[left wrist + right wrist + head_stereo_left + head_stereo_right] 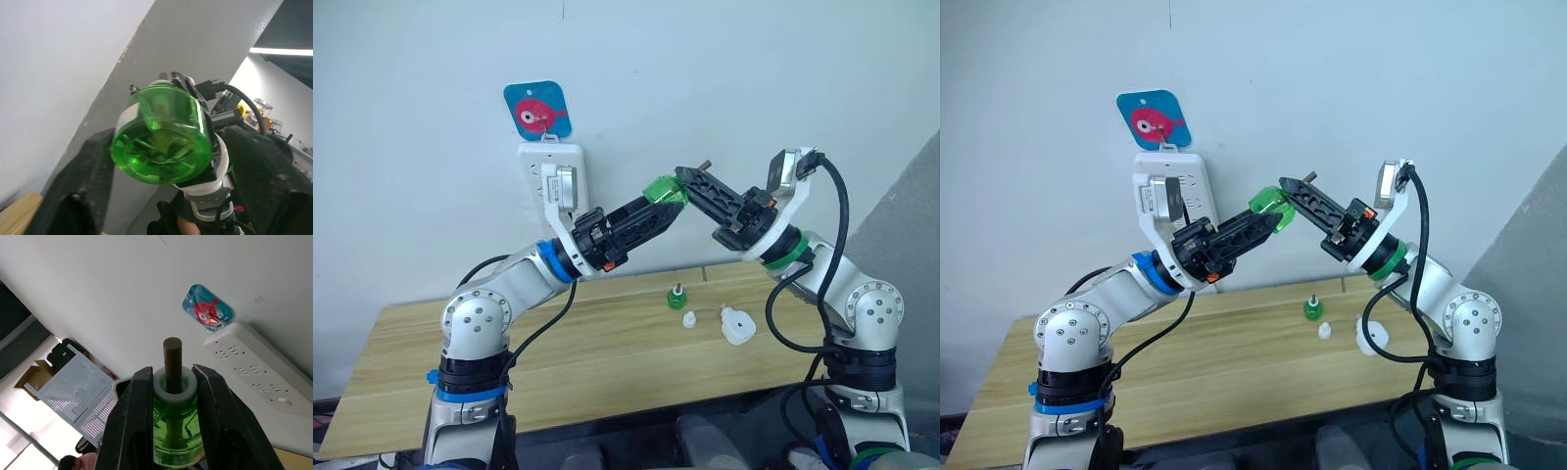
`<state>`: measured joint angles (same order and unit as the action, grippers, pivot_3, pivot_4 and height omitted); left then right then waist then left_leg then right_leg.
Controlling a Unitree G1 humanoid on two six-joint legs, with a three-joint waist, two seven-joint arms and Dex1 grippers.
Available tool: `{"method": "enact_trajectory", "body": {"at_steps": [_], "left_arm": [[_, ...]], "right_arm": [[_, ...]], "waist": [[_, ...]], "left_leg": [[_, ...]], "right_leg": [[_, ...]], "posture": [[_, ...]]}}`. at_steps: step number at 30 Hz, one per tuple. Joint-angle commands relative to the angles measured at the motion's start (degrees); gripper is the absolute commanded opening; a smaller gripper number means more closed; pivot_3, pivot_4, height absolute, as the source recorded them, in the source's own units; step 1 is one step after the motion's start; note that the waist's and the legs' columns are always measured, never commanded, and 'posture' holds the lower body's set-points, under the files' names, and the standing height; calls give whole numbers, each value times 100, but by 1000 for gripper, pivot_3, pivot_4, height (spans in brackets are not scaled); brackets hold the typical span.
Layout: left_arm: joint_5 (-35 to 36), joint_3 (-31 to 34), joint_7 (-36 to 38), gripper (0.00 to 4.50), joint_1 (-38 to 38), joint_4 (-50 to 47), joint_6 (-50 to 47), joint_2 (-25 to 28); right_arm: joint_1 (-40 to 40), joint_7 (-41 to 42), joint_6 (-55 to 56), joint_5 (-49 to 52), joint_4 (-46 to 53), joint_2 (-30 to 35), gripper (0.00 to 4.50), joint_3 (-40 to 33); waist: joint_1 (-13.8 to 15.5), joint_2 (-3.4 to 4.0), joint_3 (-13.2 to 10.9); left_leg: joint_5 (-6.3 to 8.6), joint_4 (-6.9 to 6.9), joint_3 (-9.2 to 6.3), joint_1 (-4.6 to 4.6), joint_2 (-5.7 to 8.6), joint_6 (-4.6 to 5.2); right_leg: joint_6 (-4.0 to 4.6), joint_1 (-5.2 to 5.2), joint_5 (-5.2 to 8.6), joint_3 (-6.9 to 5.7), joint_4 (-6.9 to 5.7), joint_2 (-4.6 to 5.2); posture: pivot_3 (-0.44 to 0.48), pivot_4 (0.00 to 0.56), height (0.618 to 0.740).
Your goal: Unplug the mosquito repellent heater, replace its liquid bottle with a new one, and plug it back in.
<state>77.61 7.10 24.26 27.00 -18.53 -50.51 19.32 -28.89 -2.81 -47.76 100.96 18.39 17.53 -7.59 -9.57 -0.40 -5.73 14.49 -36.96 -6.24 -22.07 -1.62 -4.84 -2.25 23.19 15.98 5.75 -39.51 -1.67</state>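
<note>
Now, green bottle [664, 189] mid-air above table [516, 379] far edge — left hand [651, 212] is closing on its base, right hand [693, 186] pinches white neck under wick. Light, slick plastic: you grip neck, spare wick. Heater [737, 325] lies near table's right edge.

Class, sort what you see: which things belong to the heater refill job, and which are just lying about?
Job: held bottle, table bottle, cap, heater, power strip.
Lying about: fish tag.
</note>
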Motion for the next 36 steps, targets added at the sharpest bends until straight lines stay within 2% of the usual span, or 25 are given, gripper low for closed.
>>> {"method": "enact_trajectory", "body": {"at_steps": [1, 2, 3, 14, 20, 25, 36], "left_arm": [[33, 68, -19, 2550, 76, -96, 122, -56], [19, 76, -38, 2303, 77, -88, 137, -71], [3, 84, -63, 2244, 80, -76, 150, -87], [-98, 114, -263, 2244, 95, -81, 231, -210], [295, 190, -211, 2244, -3, 1, 74, -176], [34, 130, -153, 3895, -21, -49, 117, -52], [142, 159, -329, 3927, 85, -16, 168, -189]], "right_arm": [[-166, -18, 123, 180, 198, 26, 816, 15], [-165, -21, 129, 182, 199, 33, 816, 16], [-164, -20, 132, 181, 200, 40, 816, 19], [-131, 29, 187, 103, 204, 77, 816, 57], [-127, 55, 203, 94, 193, 98, 816, 53], [-103, 84, 206, 95, 197, 136, 816, 72], [-93, 174, 198, 32, 137, 171, 816, 88]], "waist": [[1, 0, 0], [1, 0, 0], [2, 0, 0], [2, 0, 0], [1, 1, 0], [1, 1, 1], [3, 1, 1]], "left_leg": [[0, 0, 0, 0, 0, 0], [0, 0, 0, 0, 0, 0], [0, 0, 0, 0, 0, 0], [0, 0, 1, 0, 0, 0], [0, 0, 0, 0, 0, 0], [0, 0, 0, 0, 0, 0], [0, 0, 1, 0, 0, 0]], "right_leg": [[0, 0, 0, 0, 0, 0], [0, 0, 0, 0, 1, 0], [0, 0, 0, 0, 1, 0], [0, 0, 0, 0, 1, 0], [0, 0, 0, 0, 1, 0], [0, 0, 0, 0, 1, 0], [0, 0, 0, 0, 1, 0]], "posture": [[-158, 33, 728], [-158, 33, 728], [-158, 32, 728], [-158, 31, 728], [-157, 30, 728], [-157, 30, 728], [-153, 31, 728]]}}
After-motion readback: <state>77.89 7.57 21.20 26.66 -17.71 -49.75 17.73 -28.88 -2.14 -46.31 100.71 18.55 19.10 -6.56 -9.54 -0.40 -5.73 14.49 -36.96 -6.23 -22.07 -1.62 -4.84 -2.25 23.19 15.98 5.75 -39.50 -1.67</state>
